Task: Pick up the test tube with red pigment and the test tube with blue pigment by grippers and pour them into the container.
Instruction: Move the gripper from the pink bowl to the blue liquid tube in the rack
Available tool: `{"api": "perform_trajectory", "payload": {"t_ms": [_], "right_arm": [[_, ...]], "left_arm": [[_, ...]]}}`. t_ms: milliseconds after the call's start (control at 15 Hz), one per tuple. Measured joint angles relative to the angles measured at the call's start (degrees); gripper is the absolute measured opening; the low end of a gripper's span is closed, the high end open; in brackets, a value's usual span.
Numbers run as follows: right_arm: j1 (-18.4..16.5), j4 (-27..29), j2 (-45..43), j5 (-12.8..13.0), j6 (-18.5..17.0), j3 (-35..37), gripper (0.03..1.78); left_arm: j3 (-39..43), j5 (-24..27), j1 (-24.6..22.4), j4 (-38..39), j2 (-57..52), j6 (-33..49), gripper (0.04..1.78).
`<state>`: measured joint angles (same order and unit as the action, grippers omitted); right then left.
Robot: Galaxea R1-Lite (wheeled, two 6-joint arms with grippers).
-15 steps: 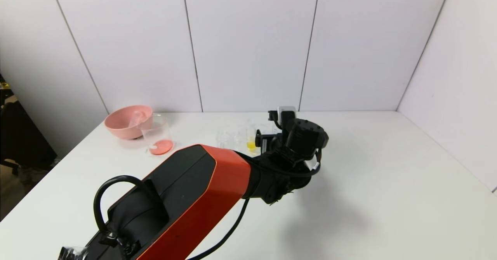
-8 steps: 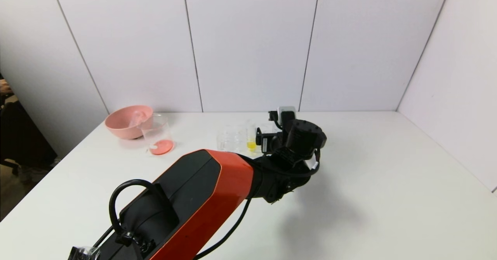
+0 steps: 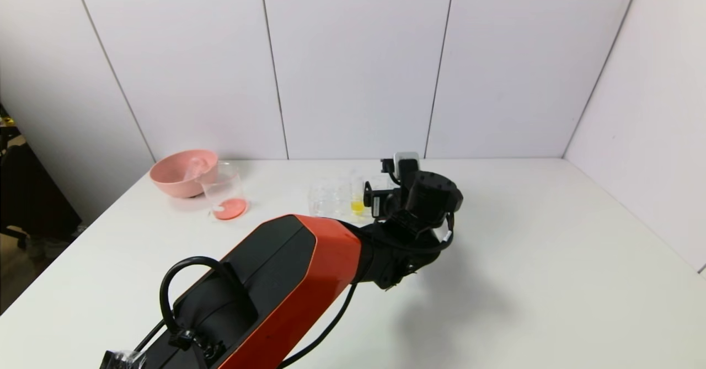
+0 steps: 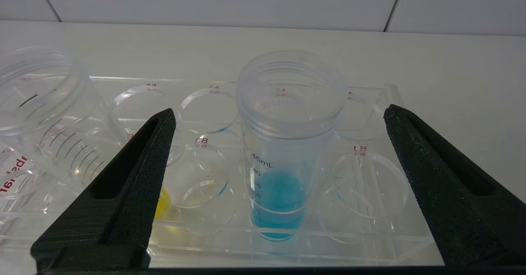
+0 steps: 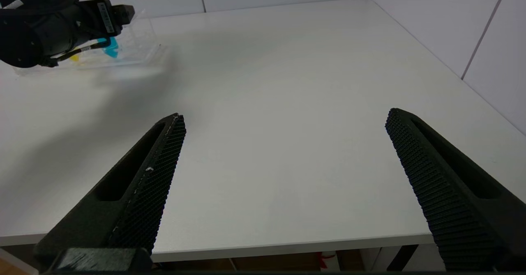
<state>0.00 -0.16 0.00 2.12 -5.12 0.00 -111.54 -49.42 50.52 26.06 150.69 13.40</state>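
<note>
The left gripper [image 4: 279, 119] stood wide apart around the test tube with blue pigment [image 4: 283, 160] in the rack [image 4: 370, 234]. The head view hid that tube. The right gripper [image 5: 283, 123] hung apart over the table [image 5: 287, 82].

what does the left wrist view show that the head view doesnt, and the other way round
Only the left wrist view: the test tube with blue pigment upright in its slot, centred between the open left claw, untouched.

Only the head view: the pink bowl and the container, red at its bottom, far left of the rack.

Both: the clear rack, yellow liquid, and the white table.
</note>
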Motion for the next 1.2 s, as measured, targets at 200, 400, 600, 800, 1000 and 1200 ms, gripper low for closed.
{"api": "perform_trajectory", "payload": {"t_ms": [200,400,600,800,1000,1200], "right_arm": [[0.0,0.0,0.0,0.0,0.0,0.0,1.77],[0.0,0.0,0.0,0.0,0.0,0.0,1.77],[0.0,0.0,0.0,0.0,0.0,0.0,1.77],[0.0,0.0,0.0,0.0,0.0,0.0,1.77],[0.0,0.0,0.0,0.0,0.0,0.0,1.77],[0.0,0.0,0.0,0.0,0.0,0.0,1.77]], "left_arm": [[0.1,-0.1,0.1,0.0,-0.1,0.0,1.76],[0.0,-0.2,0.2,-0.2,-0.4,-0.3,1.76],[0.2,-0.2,0.4,-0.7,-1.3,-0.4,1.76],[0.6,-0.5,0.9,-1.2,-2.5,-0.4,1.76],[0.8,-0.4,1.8,-1.0,-2.9,-0.3,1.76],[0.7,-0.4,1.9,-0.9,-2.9,0.1,1.76]]}}
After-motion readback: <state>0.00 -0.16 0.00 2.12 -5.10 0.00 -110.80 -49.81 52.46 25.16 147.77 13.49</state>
